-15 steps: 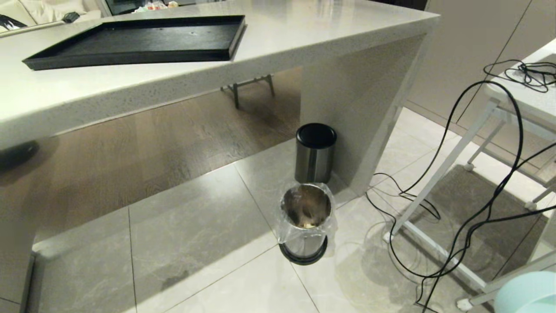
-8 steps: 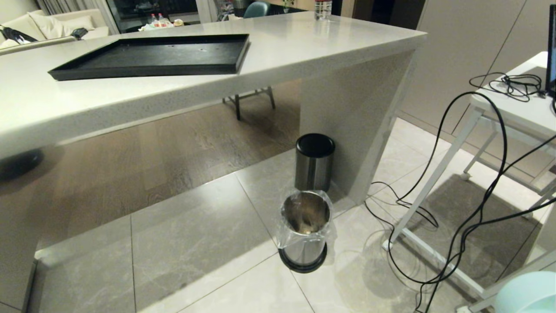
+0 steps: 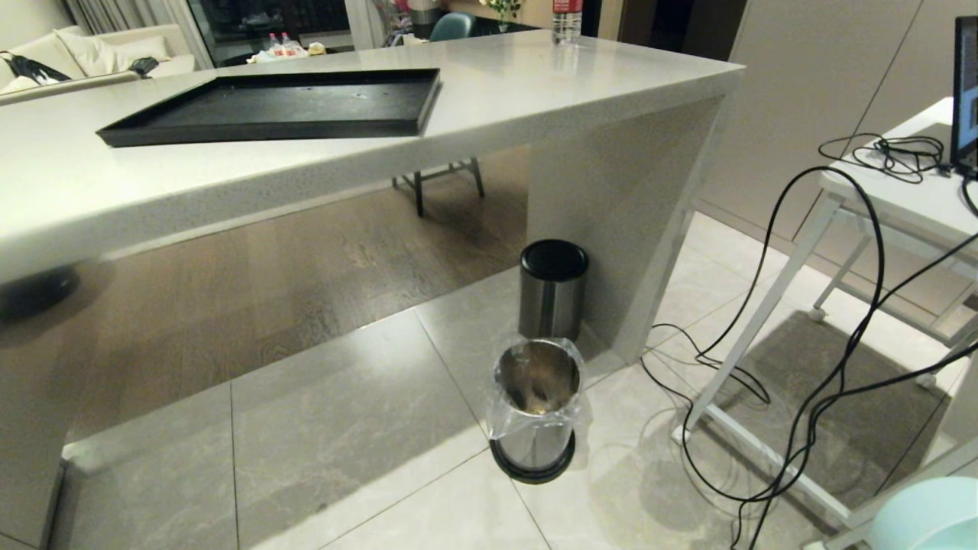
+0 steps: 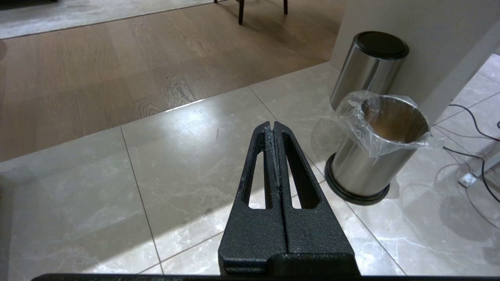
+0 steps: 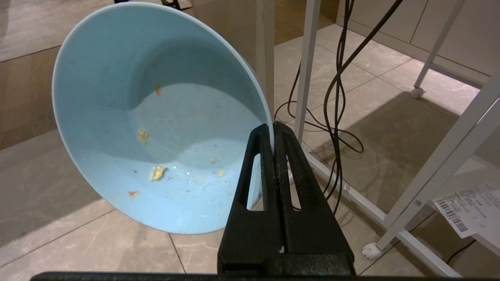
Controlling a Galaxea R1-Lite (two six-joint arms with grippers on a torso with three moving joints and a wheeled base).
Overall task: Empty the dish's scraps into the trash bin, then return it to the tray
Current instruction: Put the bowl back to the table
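Right gripper (image 5: 273, 130) clamped on the rim of the dish (image 5: 156, 121), fingers pinched tight with the thin blue wall between them; held low at the robot's right, tilted steeply on edge over the pale floor tiles (image 5: 50, 218); in the head view only a sliver showing at the lower right corner (image 3: 924, 523). Inside, a few small scraps (image 5: 157, 172) stuck to the wet surface, yellow crumbs and an orange fleck or two; otherwise bare blue. Left gripper (image 4: 273, 127) shut on nothing, jaws pressed flat together, held well back from the trash bin (image 4: 375, 152).

Trash bin (image 3: 536, 409) upright on the floor, clear liner folded over its rim, black ring at the base; some pale bits visible down inside; well apart from the dish. Right behind it, near the counter's end panel, the black-lidded bin (image 3: 553, 290), lid on. Up on the white counter (image 3: 504, 92), the tray (image 3: 283, 107) lying flat with nothing on it. To the right, a white table frame (image 3: 764, 321) hung with black cables (image 3: 833, 367); a barcoded paper slip (image 5: 465, 208) lying beneath the frame.
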